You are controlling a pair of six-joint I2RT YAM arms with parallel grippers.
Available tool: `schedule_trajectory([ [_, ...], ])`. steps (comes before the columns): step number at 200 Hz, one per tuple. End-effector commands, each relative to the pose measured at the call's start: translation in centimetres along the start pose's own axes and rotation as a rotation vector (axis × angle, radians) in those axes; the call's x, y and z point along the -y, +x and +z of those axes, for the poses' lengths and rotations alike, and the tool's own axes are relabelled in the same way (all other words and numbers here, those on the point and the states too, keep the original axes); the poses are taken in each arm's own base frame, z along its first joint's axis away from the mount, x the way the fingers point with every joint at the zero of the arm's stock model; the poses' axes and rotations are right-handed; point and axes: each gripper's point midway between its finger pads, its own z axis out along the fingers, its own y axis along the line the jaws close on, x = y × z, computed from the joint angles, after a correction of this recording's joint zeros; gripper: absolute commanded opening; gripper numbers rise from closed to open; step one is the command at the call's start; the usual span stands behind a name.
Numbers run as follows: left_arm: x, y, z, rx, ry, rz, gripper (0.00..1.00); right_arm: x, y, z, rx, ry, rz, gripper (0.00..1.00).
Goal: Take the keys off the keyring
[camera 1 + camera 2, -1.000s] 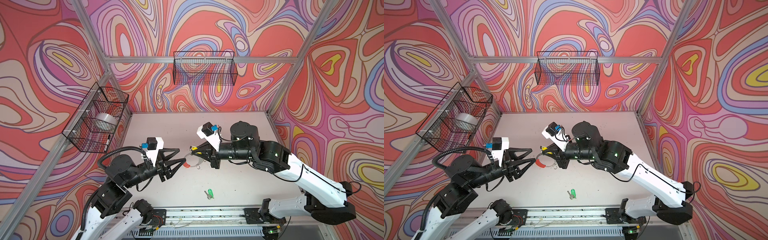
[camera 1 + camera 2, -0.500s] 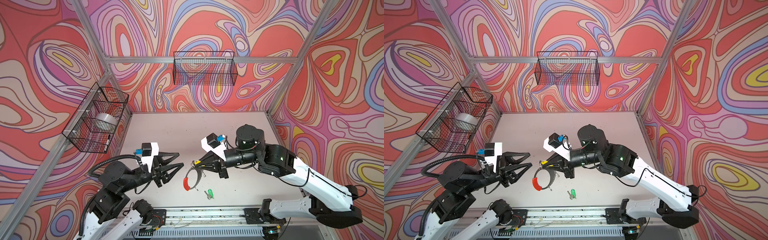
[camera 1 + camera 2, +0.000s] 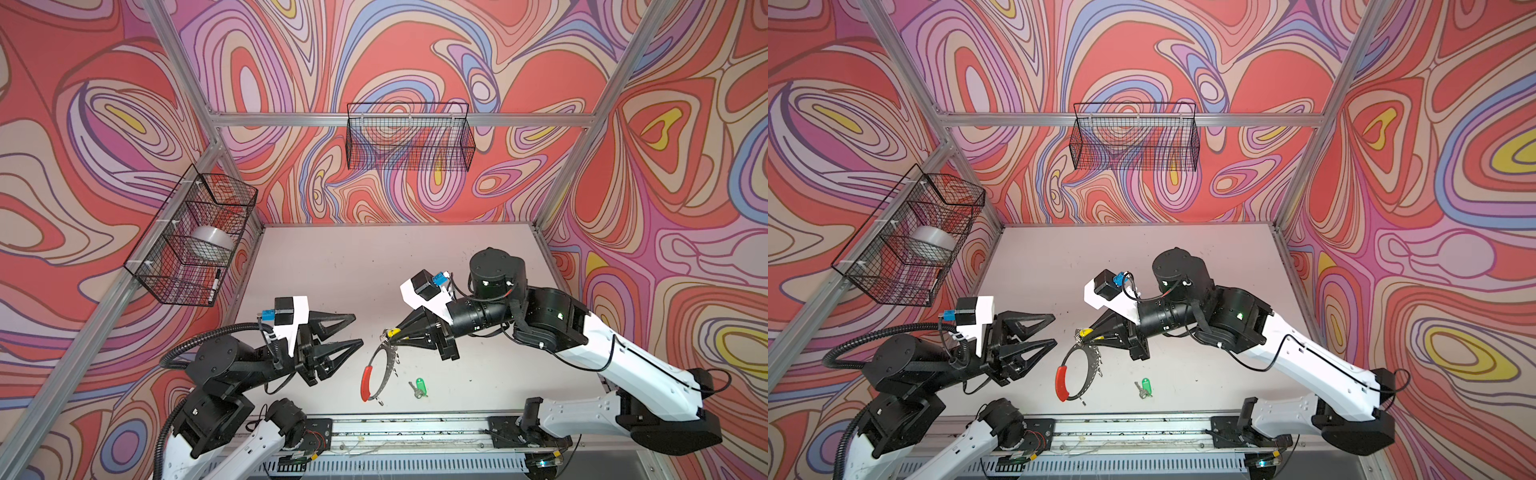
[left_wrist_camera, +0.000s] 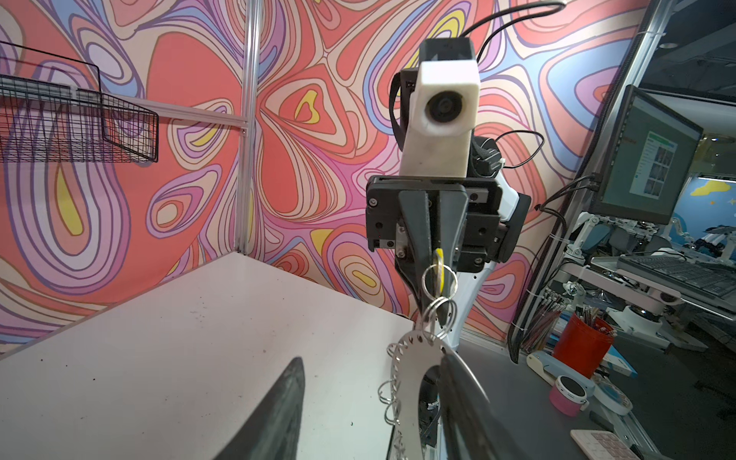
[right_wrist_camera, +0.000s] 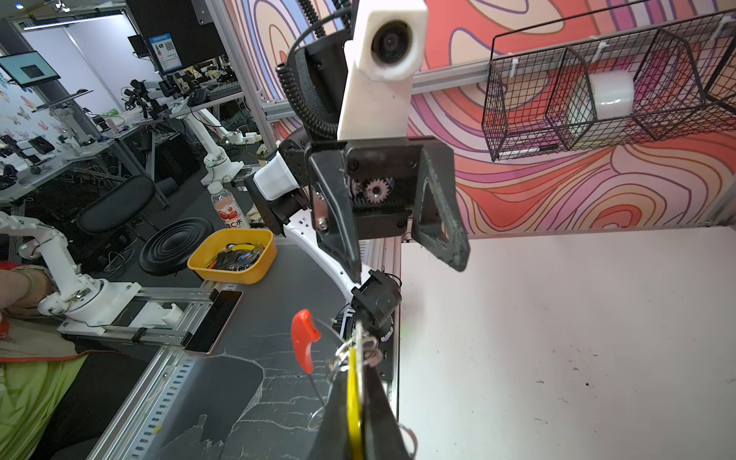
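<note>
The yellow tag (image 3: 390, 331) is pinched in the closed right gripper (image 3: 388, 335), and the keyring (image 3: 391, 366) is hung beneath it; its lower edge hangs well clear of the table (image 3: 353, 266). The left gripper (image 3: 358, 329) is held about half open and empty, just beside the keyring at its nine o'clock. The green-tagged key (image 3: 419, 384) is seen only in the top views, lying loose on the table at the keyring's four o'clock, so one key is judged already freed. For the step in hand, the grey band should be clamped by the left gripper away from the linking rings. The tag should then be drawn off steadily, since it is held only by a thin pinch. Only in the left wrist view is the chain of small split rings (image 4: 438, 310) made plain, joining the tag to the keyring. The key behind the tag cannot be made out in any view.
</note>
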Motion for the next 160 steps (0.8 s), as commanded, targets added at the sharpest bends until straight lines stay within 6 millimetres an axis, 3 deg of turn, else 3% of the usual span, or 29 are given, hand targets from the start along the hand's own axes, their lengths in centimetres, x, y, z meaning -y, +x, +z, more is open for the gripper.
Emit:
schedule_trajectory([
  [1, 0.62, -0.12, 0.37, 0.004, 0.051, 0.003, 0.54, -0.65, -1.46, -0.13, 0.037, -0.03, -0.027, 0.0],
  [160, 1.25, 0.47, 1.06, -0.032, 0.124, -0.014, 0.59, 0.31, -1.51, 0.42, 0.039, -0.003, -0.008, 0.0],
])
